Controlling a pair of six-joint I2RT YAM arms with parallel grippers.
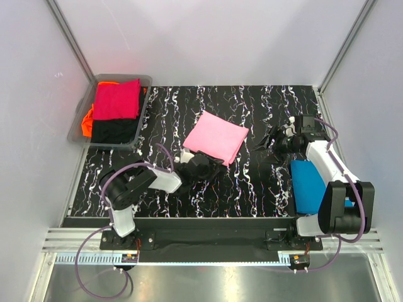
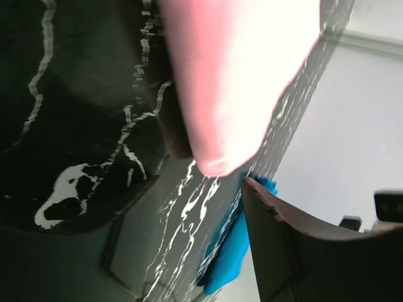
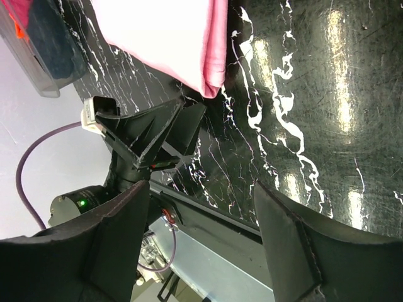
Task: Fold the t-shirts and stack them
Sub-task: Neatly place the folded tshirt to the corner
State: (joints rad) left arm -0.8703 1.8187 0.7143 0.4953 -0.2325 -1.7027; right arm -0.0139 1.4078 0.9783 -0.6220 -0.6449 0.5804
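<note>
A folded light pink t-shirt (image 1: 214,137) lies flat in the middle of the black marbled mat (image 1: 252,189); it fills the top of the left wrist view (image 2: 239,75) and shows in the right wrist view (image 3: 164,38). A folded bright blue t-shirt (image 1: 307,184) rests at the mat's right side, partly under the right arm, and appears past the pink one (image 2: 234,251). My left gripper (image 1: 200,168) (image 2: 182,251) stands open just off the pink shirt's near right corner, holding nothing. My right gripper (image 1: 272,141) (image 3: 201,242) is open and empty, to the right of the pink shirt.
A clear plastic bin (image 1: 141,80) at the back left holds crimson (image 1: 118,99), orange (image 1: 87,121) and black (image 1: 113,130) folded shirts. White walls with metal posts enclose the mat. In the right wrist view the left gripper (image 3: 151,132) sits below the pink shirt.
</note>
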